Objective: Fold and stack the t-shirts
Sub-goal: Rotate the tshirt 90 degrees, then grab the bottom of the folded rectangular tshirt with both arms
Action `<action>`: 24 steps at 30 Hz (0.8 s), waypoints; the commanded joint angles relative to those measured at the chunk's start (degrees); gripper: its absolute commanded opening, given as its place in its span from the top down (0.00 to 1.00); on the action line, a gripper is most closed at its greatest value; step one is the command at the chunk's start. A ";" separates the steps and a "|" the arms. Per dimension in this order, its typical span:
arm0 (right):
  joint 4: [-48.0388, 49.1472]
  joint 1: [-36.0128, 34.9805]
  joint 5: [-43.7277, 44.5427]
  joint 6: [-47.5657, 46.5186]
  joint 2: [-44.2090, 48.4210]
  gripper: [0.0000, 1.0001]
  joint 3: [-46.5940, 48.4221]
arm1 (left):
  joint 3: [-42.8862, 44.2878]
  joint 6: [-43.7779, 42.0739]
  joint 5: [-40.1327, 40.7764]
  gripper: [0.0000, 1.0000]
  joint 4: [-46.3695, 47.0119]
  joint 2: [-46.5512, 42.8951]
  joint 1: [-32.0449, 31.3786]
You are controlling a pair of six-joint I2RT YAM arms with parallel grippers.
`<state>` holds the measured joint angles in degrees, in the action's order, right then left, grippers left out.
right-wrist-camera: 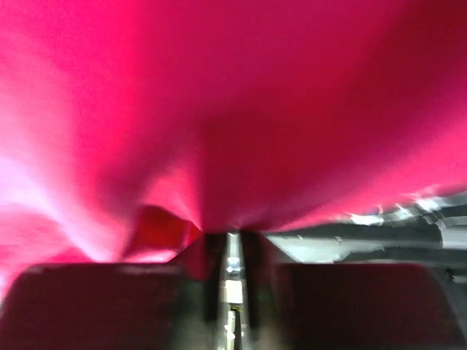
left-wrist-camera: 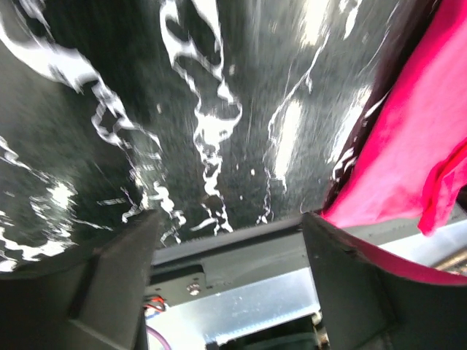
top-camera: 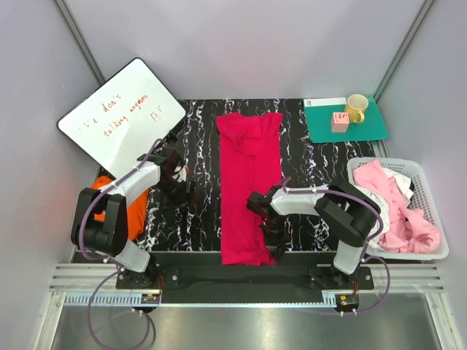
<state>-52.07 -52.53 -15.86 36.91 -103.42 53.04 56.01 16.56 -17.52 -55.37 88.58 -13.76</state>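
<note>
A magenta shirt [top-camera: 248,182] lay as a long narrow strip down the middle of the black marbled table [top-camera: 198,219]. The right gripper [top-camera: 273,244] pinched its near right edge, fingers pressed together on the cloth. The left gripper [top-camera: 177,182] hovered left of it, fingers spread, empty. An orange shirt [top-camera: 135,215] lay at the table's left edge; pink and white shirts [top-camera: 408,219] filled a basket [top-camera: 430,175] on the right.
</note>
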 commanded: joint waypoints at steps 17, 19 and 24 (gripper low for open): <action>-15.87 4.36 7.08 2.55 16.04 0.15 6.57 | 6.31 8.04 -10.34 0.43 0.09 0.45 -13.04; -13.94 9.62 2.70 2.99 20.50 0.19 2.44 | 5.08 10.32 -11.22 0.43 1.32 0.81 -15.33; -11.48 17.37 -4.61 2.91 27.47 0.21 -3.89 | -0.80 14.37 -13.94 0.43 5.80 -1.38 -17.52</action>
<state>-64.84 -38.79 -13.45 39.38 -82.13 52.07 59.02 25.85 -27.35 -53.28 89.67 -30.46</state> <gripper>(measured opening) 0.796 0.573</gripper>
